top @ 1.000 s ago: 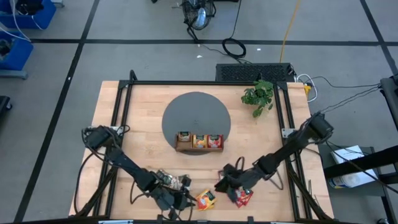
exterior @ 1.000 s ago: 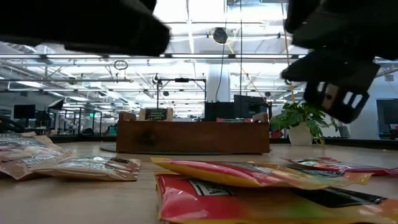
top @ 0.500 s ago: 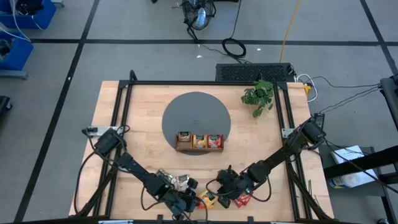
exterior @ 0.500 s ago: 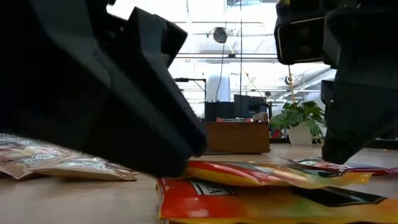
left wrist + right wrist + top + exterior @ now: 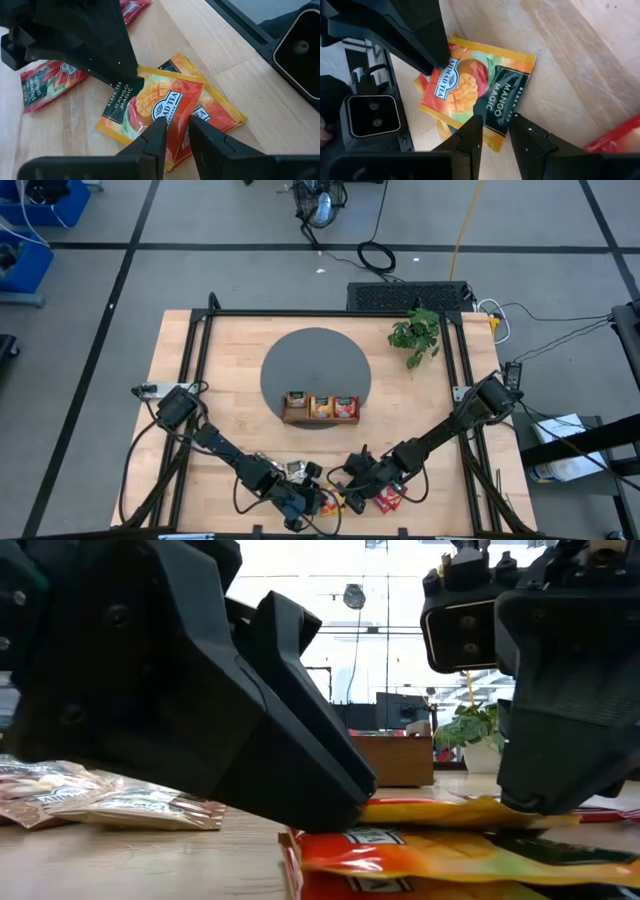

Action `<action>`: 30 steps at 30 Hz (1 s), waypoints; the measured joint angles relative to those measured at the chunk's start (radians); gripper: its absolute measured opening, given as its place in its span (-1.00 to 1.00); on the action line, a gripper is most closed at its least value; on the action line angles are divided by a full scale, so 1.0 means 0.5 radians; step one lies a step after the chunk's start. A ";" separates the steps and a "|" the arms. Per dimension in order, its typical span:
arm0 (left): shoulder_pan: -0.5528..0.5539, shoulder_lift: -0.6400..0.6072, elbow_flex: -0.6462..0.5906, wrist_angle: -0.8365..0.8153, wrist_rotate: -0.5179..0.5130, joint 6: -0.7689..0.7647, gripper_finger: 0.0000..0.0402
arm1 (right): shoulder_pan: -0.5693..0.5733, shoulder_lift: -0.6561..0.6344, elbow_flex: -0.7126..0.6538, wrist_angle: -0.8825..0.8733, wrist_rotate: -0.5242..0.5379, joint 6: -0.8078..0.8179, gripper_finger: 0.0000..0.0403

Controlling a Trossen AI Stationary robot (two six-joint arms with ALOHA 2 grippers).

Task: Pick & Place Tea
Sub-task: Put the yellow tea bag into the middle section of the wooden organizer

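Two orange-yellow sachets [image 5: 335,500] lie stacked near the table's near edge. The top one shows in the left wrist view [image 5: 155,105], the right wrist view [image 5: 475,85] and the low view [image 5: 430,812]. My left gripper [image 5: 315,500] [image 5: 177,122] and my right gripper [image 5: 352,480] [image 5: 495,120] meet at its opposite ends, each with a narrow gap between the fingers. Red sachets [image 5: 388,500] [image 5: 50,85] lie to the right of them. Pale sachets [image 5: 285,470] [image 5: 100,805] lie to the left. My left gripper sets its fingertips [image 5: 161,125] on the top orange sachet's plain end [image 5: 172,112], slanting down from the table's left. The sachet lies on the second orange sachet [image 5: 220,112]. My right gripper sets its fingertips [image 5: 472,122] on the same sachet's black-banded end [image 5: 495,107], slanting down from the table's right; that end stays down on the stack.
The wooden three-compartment tray [image 5: 320,408] holds sachets and stands on a round grey mat [image 5: 315,350] at mid-table. A potted plant [image 5: 415,335] stands at the far right. A black frame rail [image 5: 200,380] runs along the table's sides. Bare wood lies between tray and sachets.
My left gripper has moved right along the near edge and down to the orange sachets. My right gripper has moved down onto the same sachets. In the low view the orange sachets have shifted a little, and the top one now bulges.
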 joint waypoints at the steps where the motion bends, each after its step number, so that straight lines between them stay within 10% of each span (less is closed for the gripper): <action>1: 0.000 0.001 0.000 -0.002 -0.003 0.001 -0.56 | 0.000 0.001 0.000 0.011 0.000 0.000 -0.55; 30: -0.022 -0.019 -0.003 -0.076 -0.132 0.110 -0.56 | -0.049 -0.143 -0.001 -0.221 -0.019 -0.421 -1.00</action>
